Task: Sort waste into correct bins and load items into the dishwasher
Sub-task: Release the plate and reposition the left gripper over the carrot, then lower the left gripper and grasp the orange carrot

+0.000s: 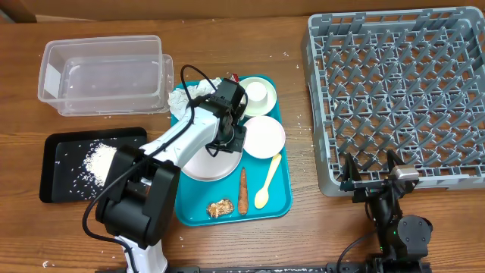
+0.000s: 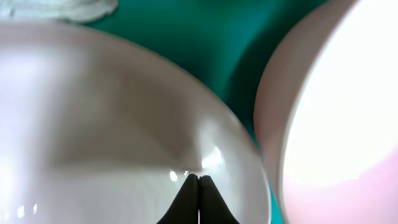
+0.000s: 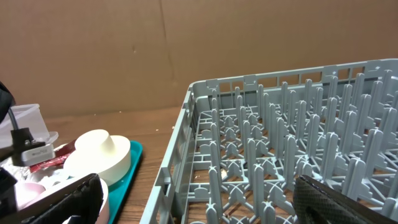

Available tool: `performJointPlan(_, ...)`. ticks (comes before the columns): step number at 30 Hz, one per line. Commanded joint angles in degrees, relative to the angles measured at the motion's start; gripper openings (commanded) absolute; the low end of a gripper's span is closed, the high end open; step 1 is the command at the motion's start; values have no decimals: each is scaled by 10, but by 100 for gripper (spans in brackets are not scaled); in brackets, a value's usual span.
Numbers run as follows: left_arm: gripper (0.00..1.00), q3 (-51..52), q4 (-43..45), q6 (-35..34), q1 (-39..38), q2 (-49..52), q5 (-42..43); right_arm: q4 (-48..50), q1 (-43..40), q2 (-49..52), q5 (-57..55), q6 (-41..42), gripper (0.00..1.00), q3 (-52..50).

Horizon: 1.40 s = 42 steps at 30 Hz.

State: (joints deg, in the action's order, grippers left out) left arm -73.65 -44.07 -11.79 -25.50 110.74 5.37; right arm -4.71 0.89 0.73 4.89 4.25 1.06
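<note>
My left gripper (image 1: 227, 141) is shut and empty, low over the teal tray (image 1: 279, 203), with its tips (image 2: 199, 180) at the pink-white plate (image 1: 203, 165) (image 2: 93, 118). A whitish bowl (image 1: 265, 136) (image 2: 342, 106) lies just to the right. An upturned bowl (image 1: 256, 92) (image 3: 99, 158) and the crumpled napkin (image 1: 191, 95) lie at the tray's back, with a red wrapper (image 3: 53, 163) beside them. The yellow spoon (image 1: 267, 182), carrot stick (image 1: 243, 189) and brown chunk (image 1: 220, 208) lie at the tray's front. My right gripper (image 1: 373, 179) (image 3: 205, 202) is open at the grey rack's (image 1: 402, 91) front-left edge.
The clear tub (image 1: 102, 76) stands at the back left. The black tray (image 1: 61, 178), with white rice crumbs (image 1: 98, 161) in it, lies in front of the tub. A few crumbs are scattered on the wooden table. The cup is at the teal tray's back.
</note>
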Motion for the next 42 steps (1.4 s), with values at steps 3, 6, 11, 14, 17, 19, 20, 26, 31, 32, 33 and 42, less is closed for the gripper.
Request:
performJointPlan(3,8,-99,-89,8,1,-1,-21,3,2,-4,-6,-2,100,-6)
performJointPlan(6,13,-155,-169,-21,1,-1,-35,3,2,-4,-6,-2,100,-6)
performJointPlan(11,29,-223,-299,-58,1,-1,-10,3,2,-4,-6,-2,100,-6)
performJointPlan(14,49,-223,-351,-58,-3,-1,54,3,2,-4,-6,-2,100,-6)
performJointPlan(17,49,-200,-382,-58,-20,-1,73,3,2,-4,-6,-2,100,-6)
performJointPlan(19,49,-178,-381,-61,-35,-1,82,3,2,-4,-6,-2,100,-6)
performJointPlan(20,49,-156,-367,-70,-52,-1,87,3,2,-4,-6,-2,100,-6)
performJointPlan(26,49,-93,-278,-109,-97,0,86,3,2,-4,-6,-2,100,-6)
performJointPlan(31,49,-74,-268,-157,-98,0,37,3,2,-4,-6,-2,100,-6)
performJointPlan(32,49,-69,-268,-162,-98,0,31,3,2,-4,-6,-2,100,-6)
performJointPlan(33,49,-61,-262,-166,-98,0,32,3,2,-4,-6,-2,100,-6)
performJointPlan(42,47,4,-188,-140,-122,0,45,3,2,-4,-6,-2,100,-6)
